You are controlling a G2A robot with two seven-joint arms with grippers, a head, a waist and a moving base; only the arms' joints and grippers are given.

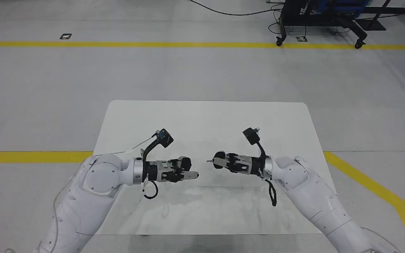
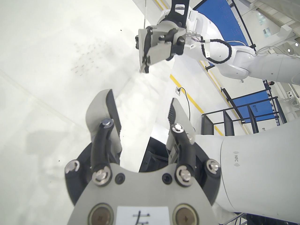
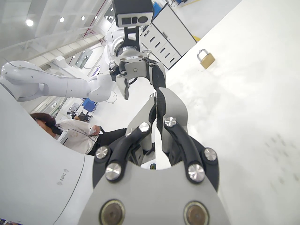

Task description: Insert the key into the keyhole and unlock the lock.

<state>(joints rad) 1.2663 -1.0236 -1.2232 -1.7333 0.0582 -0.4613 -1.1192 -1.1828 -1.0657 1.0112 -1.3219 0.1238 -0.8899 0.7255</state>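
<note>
Right tool (image 3: 159, 94) clenched on the key, left tool (image 2: 141, 97) released, the two tip to tip above the surface (image 1: 209, 120).

From the left wrist, the key (image 2: 141, 69) is a small metal tip poking out past the right tool's pressed-together fingertips. It faces the left tool's spread fingers across a gap. From the right wrist, the key is hidden behind that tool's own fingers, which also cover part of the left tool's far finger. That view also gives the lock (image 3: 207, 59), brass with its shackle closed, resting on the surface well beyond the right tool, off to one side of the left tool and near the surface's edge. Past that edge stands a white drawer cabinet (image 3: 164, 45). From above, both tools hang over the near half of the surface, close but apart. A yellow floor line (image 1: 190, 44) and a dark cart (image 1: 323, 19) lie far behind them.
</note>
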